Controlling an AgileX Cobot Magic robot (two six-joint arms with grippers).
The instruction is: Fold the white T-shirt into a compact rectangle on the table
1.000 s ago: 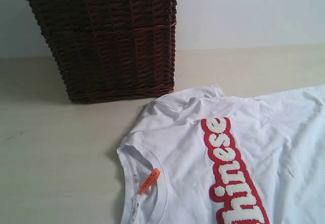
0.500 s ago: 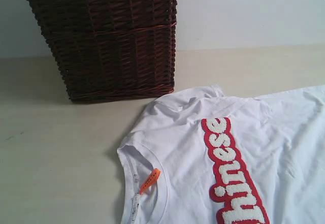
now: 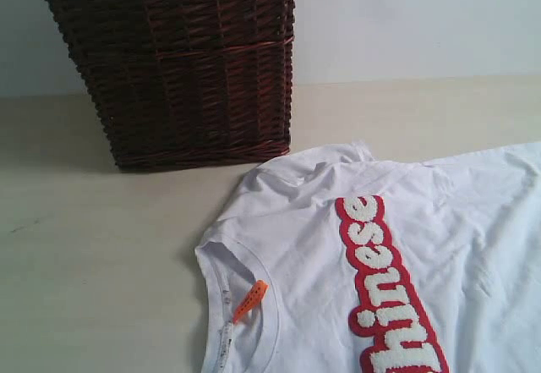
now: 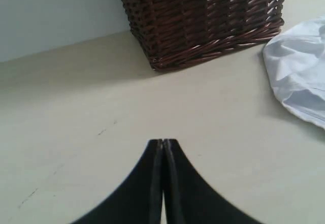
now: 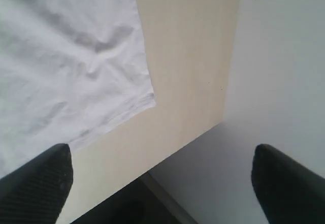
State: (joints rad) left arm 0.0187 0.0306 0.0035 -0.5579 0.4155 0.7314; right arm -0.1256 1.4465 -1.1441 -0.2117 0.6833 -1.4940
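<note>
White T-shirt (image 3: 313,246): it lies spread on the table (image 3: 101,246) with the printed side up, in the lower right part of the exterior view, and runs out of the picture at the right and at the bottom; it is not folded yet
Red band (image 3: 389,288): it crosses the chest of the shirt and carries fuzzy white letters, of which "hinese" can be read
Orange tag (image 3: 249,299): small, it sits inside the neck opening, against the collar
Wicker basket (image 3: 182,60): dark red-brown, it stands upright on the table at the back left, near the shirt's upper edge but apart from it
Left gripper (image 4: 163,145): its two black fingers are pressed together with nothing between them; it is over bare table, with the basket ahead and a rumpled edge of the shirt (image 4: 299,76) off to one side
Right gripper (image 5: 160,158): its fingers stand far apart and hold nothing; under it a corner of the shirt (image 5: 66,56) lies flat on the table, close to the table's edge, and it touches no cloth
</note>
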